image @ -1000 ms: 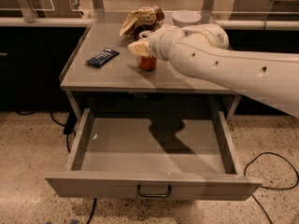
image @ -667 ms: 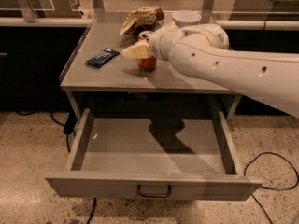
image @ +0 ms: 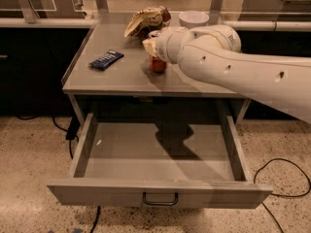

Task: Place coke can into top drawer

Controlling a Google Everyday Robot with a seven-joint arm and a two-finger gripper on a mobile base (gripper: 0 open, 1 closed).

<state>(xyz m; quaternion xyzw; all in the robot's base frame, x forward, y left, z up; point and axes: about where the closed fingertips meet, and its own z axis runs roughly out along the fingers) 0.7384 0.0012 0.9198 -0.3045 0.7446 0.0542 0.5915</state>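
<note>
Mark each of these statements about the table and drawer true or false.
1. The top drawer is pulled open. True.
2. The coke can lies inside the drawer. False: it stands on the tabletop, with the tool right at it.
3. The blue bar wrapper lies to the left of the can. True.
4. The white bowl sits at the table's front edge. False: it sits at the back.

Top drawer (image: 160, 194): looked matt grey metal, smooth. Coke can (image: 157, 65): red, finish unclear. Gripper (image: 153, 53), at can on tabletop (image: 112, 79): smooth cream plastic. Floor (image: 29, 178): speckled stone-look.
</note>
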